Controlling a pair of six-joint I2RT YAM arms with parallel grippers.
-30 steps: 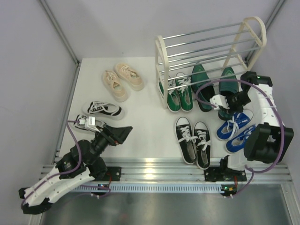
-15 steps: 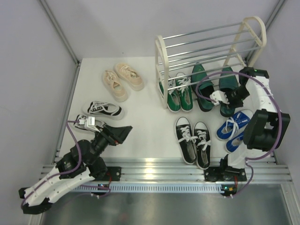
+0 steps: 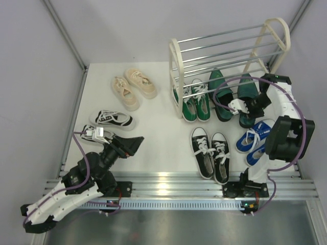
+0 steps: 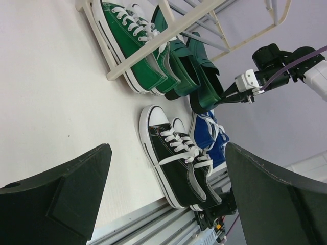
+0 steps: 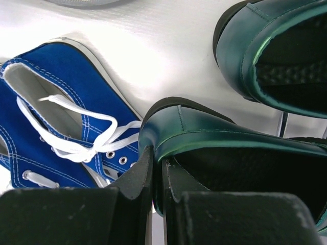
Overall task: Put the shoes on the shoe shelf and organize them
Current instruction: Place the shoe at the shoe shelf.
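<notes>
The shoe shelf [image 3: 180, 57] stands at the back right. The green canvas sneakers [image 3: 196, 103] and one dark green loafer [image 3: 220, 97] lie on the floor under its rods. My right gripper [image 3: 247, 108] is shut on the heel wall of the other loafer [image 3: 249, 92]. In the right wrist view the jaws [image 5: 157, 173] pinch that loafer's heel [image 5: 214, 132]. The blue sneakers [image 3: 255, 139] and black sneakers [image 3: 210, 152] lie in front. The cream sneakers [image 3: 133, 87] and striped sneakers [image 3: 112, 119] lie to the left. My left gripper [image 3: 130, 145] is open and empty.
The left wrist view shows the black sneakers [image 4: 173, 158], the blue sneakers [image 4: 209, 135], the shelf frame [image 4: 168, 38] and the right gripper [image 4: 245, 84]. A second striped sneaker [image 3: 91, 133] is partly hidden by the left arm. A metal rail [image 3: 168, 184] runs along the near edge.
My right arm has shifted slightly toward the shelf with the loafer's heel in its jaws. The left arm has not moved.
</notes>
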